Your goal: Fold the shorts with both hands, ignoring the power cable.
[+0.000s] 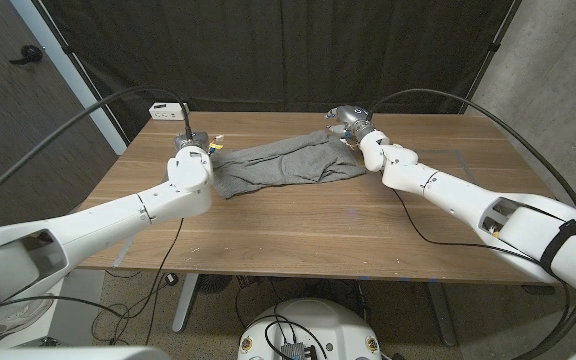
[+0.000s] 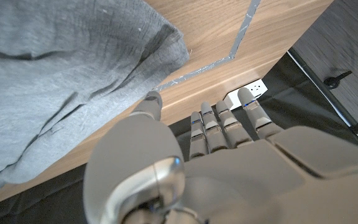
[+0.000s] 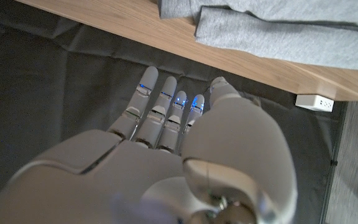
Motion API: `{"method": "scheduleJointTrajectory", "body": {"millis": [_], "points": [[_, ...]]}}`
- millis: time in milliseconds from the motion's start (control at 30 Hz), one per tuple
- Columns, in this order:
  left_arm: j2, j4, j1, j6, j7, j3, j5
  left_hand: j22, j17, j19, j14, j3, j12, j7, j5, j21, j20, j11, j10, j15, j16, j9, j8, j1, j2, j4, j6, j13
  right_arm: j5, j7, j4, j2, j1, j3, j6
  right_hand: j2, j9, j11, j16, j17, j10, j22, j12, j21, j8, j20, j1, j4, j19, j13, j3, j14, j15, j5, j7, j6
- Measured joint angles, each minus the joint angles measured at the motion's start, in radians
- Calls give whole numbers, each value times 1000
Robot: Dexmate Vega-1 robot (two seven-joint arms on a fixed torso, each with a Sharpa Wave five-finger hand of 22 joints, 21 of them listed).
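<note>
Left hand [image 1: 190, 152]: white-and-grey, fingers straight and side by side, held above the table short of its far edge, thumb tip just beside the garment's hem; it held nothing, as the left wrist view showed [image 2: 222, 143].

Right hand [image 1: 353, 128]: same make, fingers extended and close together with blue lights along them [image 3: 166, 109], poised above the table near the far edge, empty.

Grey soft jersey shorts [image 1: 283, 163]: lay rumpled and partly doubled over on the far half of the brown wooden table [image 1: 298, 235], stretched between the two hands, one end near each. Layers overlapped at the end by the right hand [image 3: 278, 25].

White power strip [image 1: 165, 110]: sat at the far left corner of the table, apart from the garment.

Thin black power cable [image 1: 418, 225]: trailed across the table's right side, clear of the cloth.

Step judged: hands positioned at the ends of the garment before a grasp. Next move would call for each hand to lower, pinch an edge of cloth, and lift together.
</note>
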State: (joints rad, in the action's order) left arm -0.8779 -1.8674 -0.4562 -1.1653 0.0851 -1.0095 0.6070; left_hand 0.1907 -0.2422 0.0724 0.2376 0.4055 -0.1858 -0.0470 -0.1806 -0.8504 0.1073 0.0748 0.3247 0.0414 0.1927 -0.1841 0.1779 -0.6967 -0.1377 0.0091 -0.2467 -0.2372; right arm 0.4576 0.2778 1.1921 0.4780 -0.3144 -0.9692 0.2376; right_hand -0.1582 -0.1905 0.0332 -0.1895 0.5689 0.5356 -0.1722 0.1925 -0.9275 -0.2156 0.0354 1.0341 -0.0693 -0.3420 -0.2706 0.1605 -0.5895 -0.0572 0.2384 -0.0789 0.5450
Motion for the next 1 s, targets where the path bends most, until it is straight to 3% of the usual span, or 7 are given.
{"method": "scheduleJointTrajectory", "body": {"millis": [100,233,400,667,933,1000], "points": [[-11,-39,-46,15,-41,45,-15,0,1,11,-5,-17,0,-5,0,7,3,-11,-11,-2,0,0,0,34,2,17,5,5,-12,4,46,23,-34,28,-11,-7,0,-18,0,-15,-19,0,-2,16,9,-8,-46,-28,22,6,-4,34,4,-9,0,0],[-23,-80,-103,38,-93,101,-45,-3,7,33,-11,-38,0,-14,8,17,12,-13,-23,-8,0,1,0,80,10,38,15,10,-24,10,85,43,-67,54,-24,-13,0,-19,5,-33,-56,5,-8,39,20,-13,-94,-55,54,15,-6,77,9,-17,0,-26],[-39,-144,-209,88,-166,210,-103,-5,14,57,-34,-60,0,-14,8,30,25,-23,-52,-20,0,3,-5,129,25,60,58,18,-52,22,125,64,-112,88,-60,-21,0,-27,5,-51,-85,5,-12,63,27,-12,-135,-73,83,23,-3,114,10,-18,2,-49],[-59,-216,-349,182,-252,357,-214,-5,27,96,-107,-109,0,-35,3,71,42,-45,-128,-54,-4,3,-5,230,63,101,151,28,-85,27,177,90,-176,135,-113,-21,0,-32,12,-87,-150,5,-12,107,36,-30,-192,-83,123,38,7,194,13,-25,-3,-108],[-73,-251,-427,287,-303,429,-323,-9,37,99,-148,-149,0,-40,-5,98,51,-46,-154,-62,-4,7,-5,282,105,101,192,33,-87,27,223,110,-233,165,-133,-18,0,-25,12,-114,-172,10,-12,131,39,-48,-219,-87,141,48,11,236,14,-25,-5,-118],[-76,-258,-441,298,-308,438,-333,-10,38,99,-159,-160,0,-37,-9,101,59,-46,-154,-59,-7,8,-5,288,121,98,199,33,-89,26,228,113,-241,169,-140,-18,0,-35,12,-125,-183,10,-12,140,39,-51,-227,-87,144,52,11,251,16,-25,-5,-124]]}}
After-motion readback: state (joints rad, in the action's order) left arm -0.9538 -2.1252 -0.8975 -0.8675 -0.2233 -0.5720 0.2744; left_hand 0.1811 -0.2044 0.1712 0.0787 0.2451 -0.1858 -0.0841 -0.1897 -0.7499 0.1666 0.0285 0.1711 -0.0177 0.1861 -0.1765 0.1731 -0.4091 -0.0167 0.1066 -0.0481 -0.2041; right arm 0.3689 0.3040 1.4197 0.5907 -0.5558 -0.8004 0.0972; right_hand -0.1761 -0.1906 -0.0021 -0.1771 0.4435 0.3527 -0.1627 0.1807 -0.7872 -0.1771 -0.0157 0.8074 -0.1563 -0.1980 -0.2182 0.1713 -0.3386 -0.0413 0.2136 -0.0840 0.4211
